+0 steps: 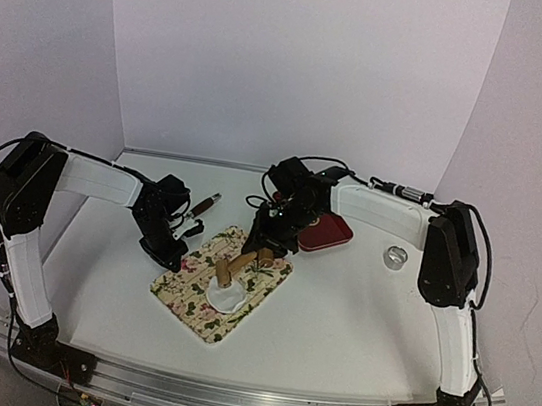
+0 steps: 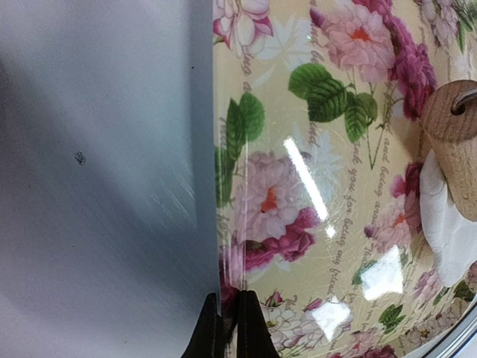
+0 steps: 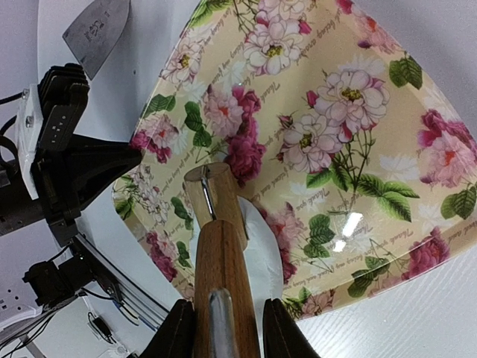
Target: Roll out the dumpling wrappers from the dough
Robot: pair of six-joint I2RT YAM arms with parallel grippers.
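Dumpling wrapper [image 1: 225,297]: white disc on floral board [image 1: 187,297], toward 6 o'clock of its centre, under rolling pin [image 1: 238,267] end
Right fingers [image 3: 176,333]: clamped on pin's handle
Left fingers [image 2: 255,328]: pressed together at board's 10 o'clock edge
Red tray [image 1: 325,233]: on bench [image 1: 335,323], 2 o'clock of board

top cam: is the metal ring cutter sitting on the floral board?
No. The metal ring cutter sits on the bare table, to the right of the red tray and well apart from the floral board.
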